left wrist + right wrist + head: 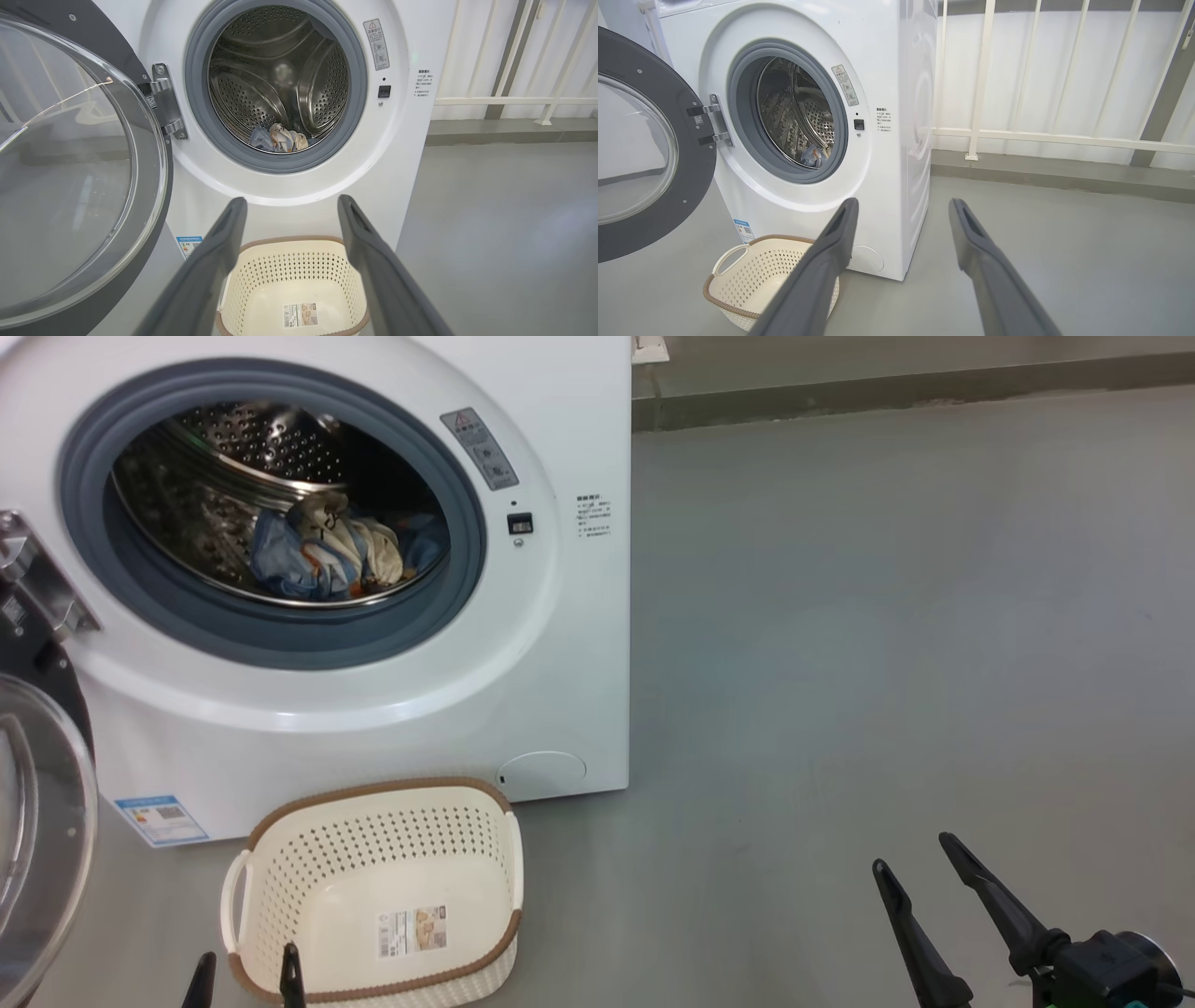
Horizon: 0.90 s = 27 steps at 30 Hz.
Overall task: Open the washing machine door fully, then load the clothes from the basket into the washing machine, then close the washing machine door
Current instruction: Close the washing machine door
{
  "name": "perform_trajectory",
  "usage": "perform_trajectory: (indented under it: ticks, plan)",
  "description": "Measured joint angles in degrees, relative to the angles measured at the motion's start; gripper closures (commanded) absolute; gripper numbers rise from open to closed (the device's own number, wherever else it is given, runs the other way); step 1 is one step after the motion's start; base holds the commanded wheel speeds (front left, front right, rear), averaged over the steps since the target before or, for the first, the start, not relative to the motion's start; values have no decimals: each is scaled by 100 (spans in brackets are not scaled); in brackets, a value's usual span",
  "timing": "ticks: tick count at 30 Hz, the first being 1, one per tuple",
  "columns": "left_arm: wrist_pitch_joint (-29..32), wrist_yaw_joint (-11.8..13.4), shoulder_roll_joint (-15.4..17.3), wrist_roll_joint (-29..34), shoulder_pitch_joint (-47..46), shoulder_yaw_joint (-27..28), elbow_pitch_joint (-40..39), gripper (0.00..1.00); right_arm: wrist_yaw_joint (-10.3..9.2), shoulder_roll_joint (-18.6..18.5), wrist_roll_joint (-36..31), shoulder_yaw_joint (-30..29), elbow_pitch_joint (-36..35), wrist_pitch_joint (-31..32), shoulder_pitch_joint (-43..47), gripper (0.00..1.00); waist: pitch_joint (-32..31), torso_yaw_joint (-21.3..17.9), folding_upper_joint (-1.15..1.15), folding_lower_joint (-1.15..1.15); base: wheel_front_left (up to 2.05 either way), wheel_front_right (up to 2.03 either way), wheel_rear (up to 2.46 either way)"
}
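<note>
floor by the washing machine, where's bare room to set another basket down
The widest bare floor lies right of the washing machine and the basket, back to the wall kerb. It is crowded at the left: the open door hangs beside the basket.

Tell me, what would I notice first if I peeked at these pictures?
The big white washing machine with its round door standing wide open to the left. Inside the shiny drum lies a little heap of clothes, and on the floor in front sits an empty cream basket.
</note>
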Motion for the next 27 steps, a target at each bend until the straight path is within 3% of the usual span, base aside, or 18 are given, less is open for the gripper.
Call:
perform_trajectory:
  ticks: [8, 27]
  plan:
    - [-2, 4, 12, 7, -1, -30, 19, 0, 0, 3, 0, -12, 9, 0, 0, 0, 0, 42, 0, 0, -69, 69, 0]
    - [-54, 63, 83, 107, -5, -124, 18, 0, 0, 51, 0, -96, 26, 0, 1, 0, 9, 296, 0, 0, 0, 0, 0]
